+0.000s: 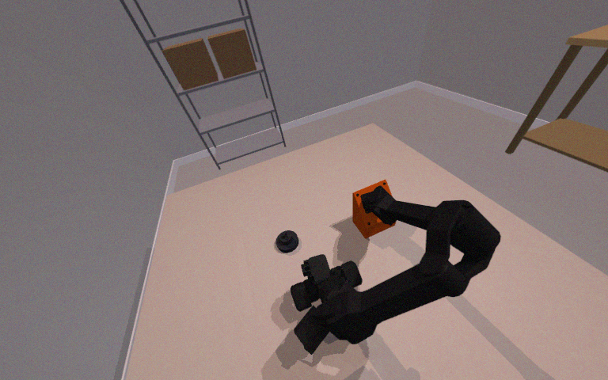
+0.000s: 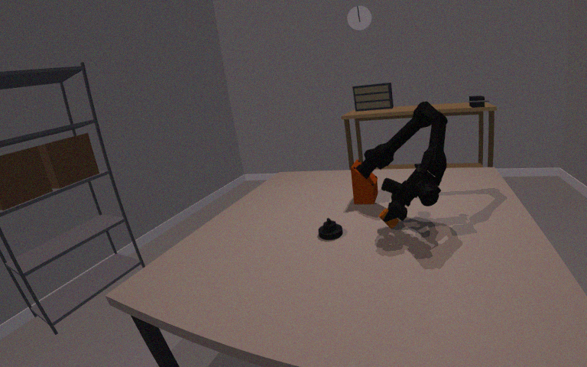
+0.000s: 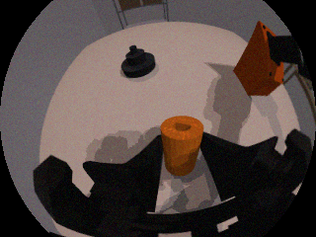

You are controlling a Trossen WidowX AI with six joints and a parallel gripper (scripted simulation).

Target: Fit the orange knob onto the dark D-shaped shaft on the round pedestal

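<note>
Orange knob, held mid-body between the fingers of the gripper, appears light and rigid; side grip suits it.

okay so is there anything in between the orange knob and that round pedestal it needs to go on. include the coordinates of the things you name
Nothing visible stands between the orange knob (image 3: 181,148), held in the tool (image 2: 391,216) (image 3: 180,136), and the round pedestal (image 1: 286,241) (image 2: 330,231) (image 3: 138,65).

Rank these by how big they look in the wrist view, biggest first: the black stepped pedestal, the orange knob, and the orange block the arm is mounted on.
1. Orange block
2. Orange knob
3. Black stepped pedestal
</note>
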